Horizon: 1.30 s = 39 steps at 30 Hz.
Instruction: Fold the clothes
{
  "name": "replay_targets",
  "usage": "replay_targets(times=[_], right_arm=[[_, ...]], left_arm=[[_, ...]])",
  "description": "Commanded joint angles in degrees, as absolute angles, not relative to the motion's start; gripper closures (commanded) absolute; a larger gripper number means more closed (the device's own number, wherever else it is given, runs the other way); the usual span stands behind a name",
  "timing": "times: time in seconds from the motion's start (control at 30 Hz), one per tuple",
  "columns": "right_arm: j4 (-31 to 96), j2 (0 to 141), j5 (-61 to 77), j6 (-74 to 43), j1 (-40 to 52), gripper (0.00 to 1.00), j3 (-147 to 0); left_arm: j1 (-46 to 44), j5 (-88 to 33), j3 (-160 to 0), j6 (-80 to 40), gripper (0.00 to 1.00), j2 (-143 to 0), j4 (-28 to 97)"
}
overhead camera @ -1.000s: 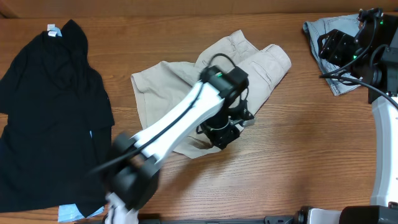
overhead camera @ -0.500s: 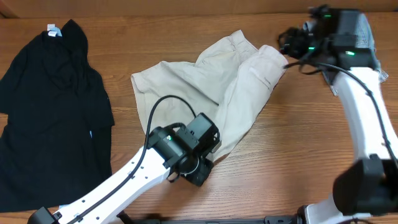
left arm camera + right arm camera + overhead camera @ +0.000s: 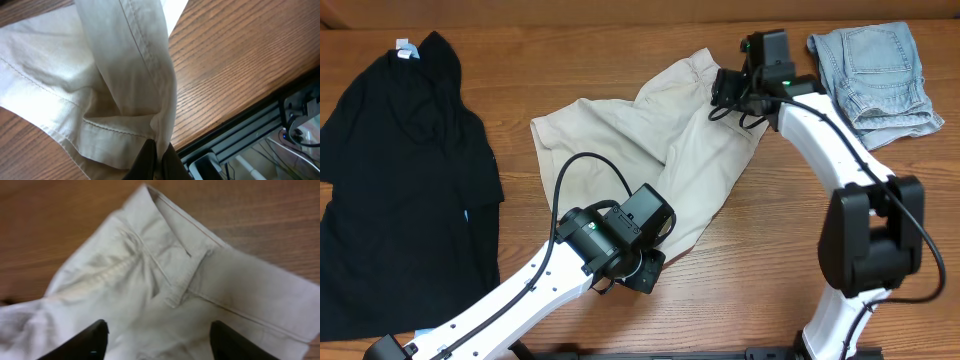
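The beige shorts lie in the middle of the table. The left gripper pinches their bottom edge tight. The right gripper hangs over their waistband, fingers apart.

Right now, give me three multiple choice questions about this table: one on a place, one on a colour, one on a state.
1. Where do the denim shorts lie?
A. at the far right of the table
B. in the middle
C. in the near left corner

2. The big top at the left is:
A. white
B. black
C. red

3. The left hand is:
A. open in the air
B. shut on nothing
C. shut on the beige shorts

Answers:
1 A, they lie by the far right edge.
2 B, it shows black from overhead.
3 C, its wrist view shows beige cloth pinched.
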<state>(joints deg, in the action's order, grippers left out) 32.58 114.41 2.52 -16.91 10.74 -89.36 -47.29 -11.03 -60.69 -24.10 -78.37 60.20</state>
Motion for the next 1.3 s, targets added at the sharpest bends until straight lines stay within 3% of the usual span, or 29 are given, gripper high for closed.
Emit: replay_targets(times=[0.0, 0.1, 0.23, 0.3, 0.7, 0.87, 0.93, 1.0, 1.07, 1.17, 1.27], right_arm=[[32.2, 117.7, -4.7, -18.6, 11.2, 0.44, -90.7], [33.6, 118.5, -9.1, -19.8, 11.1, 0.51, -90.7], [37.9, 118.1, -11.6, -21.1, 9.8, 0.87, -90.7], [40.9, 117.0, -11.5, -21.6, 8.8, 0.96, -90.8], [65.8, 104.4, -6.8, -24.2, 5.0, 0.96, -90.7], [64.5, 104.4, -1.1, -24.4, 5.0, 0.96, -89.0], [58.2, 104.4, 3.4, -22.3, 5.3, 0.81, -89.1], [50.4, 104.6, 6.2, -21.4, 5.8, 0.57, -89.1], [44.2, 105.3, 6.1, -21.4, 6.7, 0.41, -89.1], [35.5, 107.6, 5.3, -21.5, 9.0, 0.25, -89.1], [31.3, 110.3, 1.2, -21.9, 10.7, 0.21, -89.1]], left_arm=[[-47.8, -9.5, -60.5, -25.4, 0.96, -77.1, 59.3], [-47.7, -8.3, -60.5, -25.4, 0.96, -77.1, 58.3], [-47.6, -6.0, -60.5, -25.6, 0.96, -77.1, 56.6], [-47.5, -3.9, -60.5, -25.6, 0.96, -77.1, 55.1], [-41.9, 7.6, -60.5, -25.5, 0.96, -77.1, 50.5], [-37.3, 9.4, -60.5, -25.3, 0.96, -77.1, 50.5], [-35.9, 8.8, -60.5, -25.3, 0.96, -77.1, 50.7], [-35.5, 8.2, -60.5, -25.3, 0.96, -77.1, 51.0], [-35.6, 7.6, -60.5, -25.3, 0.96, -77.1, 51.4], [-36.0, 5.5, -60.5, -25.3, 0.96, -77.2, 51.7], [-36.1, 4.7, -60.5, -25.3, 0.96, -77.2, 52.1]])
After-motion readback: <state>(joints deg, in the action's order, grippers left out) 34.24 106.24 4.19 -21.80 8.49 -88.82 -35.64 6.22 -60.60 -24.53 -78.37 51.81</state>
